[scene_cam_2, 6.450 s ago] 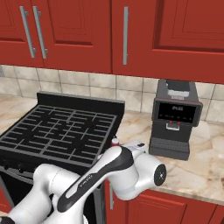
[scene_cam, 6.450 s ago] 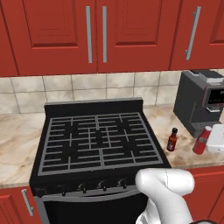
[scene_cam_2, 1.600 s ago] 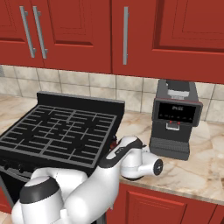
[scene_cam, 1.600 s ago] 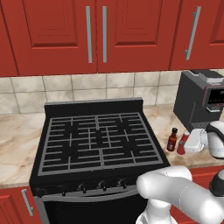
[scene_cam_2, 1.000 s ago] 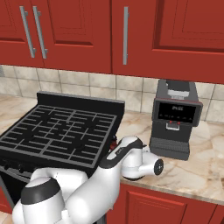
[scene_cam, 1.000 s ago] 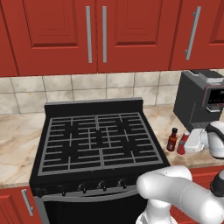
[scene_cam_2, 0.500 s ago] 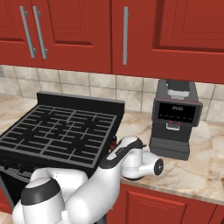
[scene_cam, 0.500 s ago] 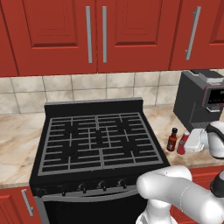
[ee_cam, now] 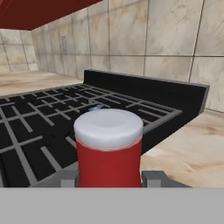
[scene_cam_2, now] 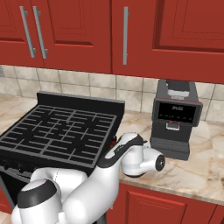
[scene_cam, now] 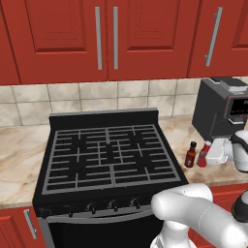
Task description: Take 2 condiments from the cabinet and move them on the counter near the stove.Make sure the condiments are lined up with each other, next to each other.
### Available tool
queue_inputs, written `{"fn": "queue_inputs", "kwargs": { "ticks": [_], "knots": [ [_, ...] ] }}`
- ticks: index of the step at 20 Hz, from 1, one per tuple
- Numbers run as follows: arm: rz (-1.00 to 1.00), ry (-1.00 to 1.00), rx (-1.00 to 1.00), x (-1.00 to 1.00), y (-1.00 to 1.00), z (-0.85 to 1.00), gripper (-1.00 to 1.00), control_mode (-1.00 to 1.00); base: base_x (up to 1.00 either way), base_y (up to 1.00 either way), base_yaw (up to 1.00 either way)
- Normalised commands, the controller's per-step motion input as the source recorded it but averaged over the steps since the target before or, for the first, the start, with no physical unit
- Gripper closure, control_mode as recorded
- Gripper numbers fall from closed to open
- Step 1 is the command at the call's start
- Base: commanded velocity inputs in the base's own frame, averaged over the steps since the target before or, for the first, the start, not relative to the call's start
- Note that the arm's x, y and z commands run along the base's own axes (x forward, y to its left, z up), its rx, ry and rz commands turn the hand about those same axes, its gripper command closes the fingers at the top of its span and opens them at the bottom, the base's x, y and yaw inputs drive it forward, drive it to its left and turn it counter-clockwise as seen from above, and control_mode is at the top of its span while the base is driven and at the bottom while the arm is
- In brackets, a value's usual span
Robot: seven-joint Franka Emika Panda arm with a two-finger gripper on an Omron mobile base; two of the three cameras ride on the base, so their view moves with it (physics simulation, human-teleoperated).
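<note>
My fingers [ee_cam: 69, 178] grasp the red bottle [scene_cam: 203, 153], upright on the counter [scene_cam: 19, 160] beside the brown bottle [scene_cam: 191, 155], right of the stove [scene_cam: 109, 160].

The counter [scene_cam: 19, 164] looks like polished beige marble with brown veins, the cabinet [scene_cam: 63, 38] doors a smooth, faintly glossy red with silvery metal handles. The stove [scene_cam: 106, 155] is matt black; the red bottle [ee_cam: 109, 153] looks like smooth plastic.

**Item count**

Two condiment bottles: one dark brown [scene_cam: 191, 155], one red with pale cap [scene_cam: 204, 154]. One stove [scene_cam: 109, 155]. One coffee machine [scene_cam: 222, 115]. Three upper cabinet doors, each with a bar handle, in left base view.
</note>
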Motion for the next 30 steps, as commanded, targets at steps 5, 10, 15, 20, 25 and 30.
{"fn": "queue_inputs", "kwargs": {
  "ticks": [5, 10, 15, 20, 25, 30],
  "knots": [
    [0.00, 0.00, 0.00, 0.00, 0.01, 0.00, 1.00, -1.00, 0.00, 0.00, 0.00],
    [0.00, 0.00, 0.00, 0.00, 0.01, 0.00, 1.00, -1.00, 0.00, 0.00, 0.00],
    [0.00, 0.00, 0.00, 0.00, 0.00, 0.00, 1.00, -1.00, 0.00, 0.00, 0.00],
    [0.00, 0.00, 0.00, 0.02, 0.03, 0.00, 1.00, -1.00, 0.00, 0.00, 0.00],
    [0.00, 0.00, 0.00, 0.09, 0.14, -0.06, 1.00, -1.00, 0.00, 0.00, 0.00],
    [0.00, 0.00, 0.00, 0.06, 0.05, -0.05, 1.00, -1.00, 0.00, 0.00, 0.00]
  ]
}}
